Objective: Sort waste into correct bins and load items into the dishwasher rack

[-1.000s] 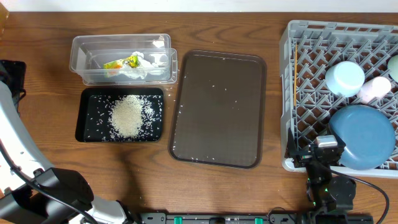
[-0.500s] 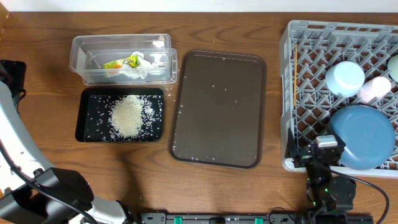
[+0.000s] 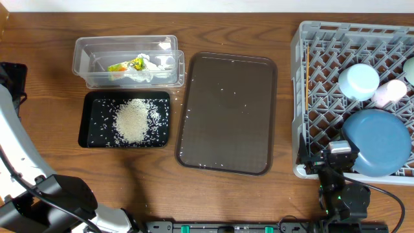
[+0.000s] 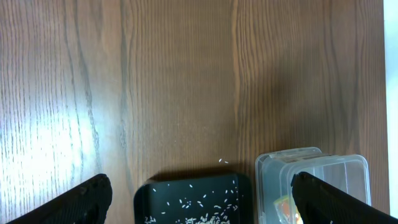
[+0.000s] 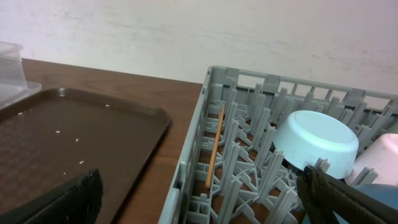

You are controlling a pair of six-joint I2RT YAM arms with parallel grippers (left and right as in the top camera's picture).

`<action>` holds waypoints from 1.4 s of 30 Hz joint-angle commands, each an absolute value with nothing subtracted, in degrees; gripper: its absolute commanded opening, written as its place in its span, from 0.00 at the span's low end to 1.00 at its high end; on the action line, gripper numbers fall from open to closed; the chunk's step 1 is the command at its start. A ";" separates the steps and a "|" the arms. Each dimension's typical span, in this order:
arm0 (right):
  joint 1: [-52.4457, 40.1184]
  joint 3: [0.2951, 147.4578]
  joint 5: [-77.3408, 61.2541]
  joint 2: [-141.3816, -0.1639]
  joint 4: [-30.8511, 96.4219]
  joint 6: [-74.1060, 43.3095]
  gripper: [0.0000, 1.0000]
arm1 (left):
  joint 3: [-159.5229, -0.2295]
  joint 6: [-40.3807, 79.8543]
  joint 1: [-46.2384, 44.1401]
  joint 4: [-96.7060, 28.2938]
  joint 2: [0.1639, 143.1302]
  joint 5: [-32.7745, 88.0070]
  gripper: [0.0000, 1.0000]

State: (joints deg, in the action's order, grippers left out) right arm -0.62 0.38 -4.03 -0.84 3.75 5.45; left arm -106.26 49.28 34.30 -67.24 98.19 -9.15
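Observation:
The clear tub (image 3: 126, 61) holds crumpled white paper with yellow-green scraps (image 3: 136, 66). The black tray (image 3: 94, 123) in front of it holds the rice heap (image 3: 132, 121). The grey rack (image 3: 304, 97) at the right holds the blue plate (image 3: 377, 142), a pale bowl (image 3: 359, 81), a second bowl at the frame edge (image 3: 410, 70), the pink cup (image 3: 390, 92) and the wooden stick (image 3: 306, 84). My left gripper (image 4: 200, 183) is open and empty, high above the table's left edge, left of the black tray (image 4: 193, 199) and the tub (image 4: 311, 174). My right gripper (image 5: 199, 180) is open and empty at the rack's front left corner (image 5: 214, 81), near the stick (image 5: 215, 146) and the bowl (image 5: 316, 142).
A large brown serving tray (image 3: 226, 113) with a few stray rice grains lies between the bins and the rack; it also shows in the right wrist view (image 5: 62, 143). The left arm (image 3: 13, 77) stands at the table's left edge. A pale wall runs along the back.

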 commanded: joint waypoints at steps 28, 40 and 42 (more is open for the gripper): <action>-1.15 0.32 -3.42 -0.27 4.08 5.21 0.99 | -90.96 38.41 32.47 -69.58 90.59 -10.07 0.95; -1.15 0.32 -3.42 -0.27 4.08 5.21 0.99 | -58.22 26.83 19.33 -37.78 66.94 -9.41 0.95; -1.15 0.32 -3.42 -0.27 4.08 5.21 0.99 | -52.71 25.43 15.94 -32.21 62.39 -9.41 0.95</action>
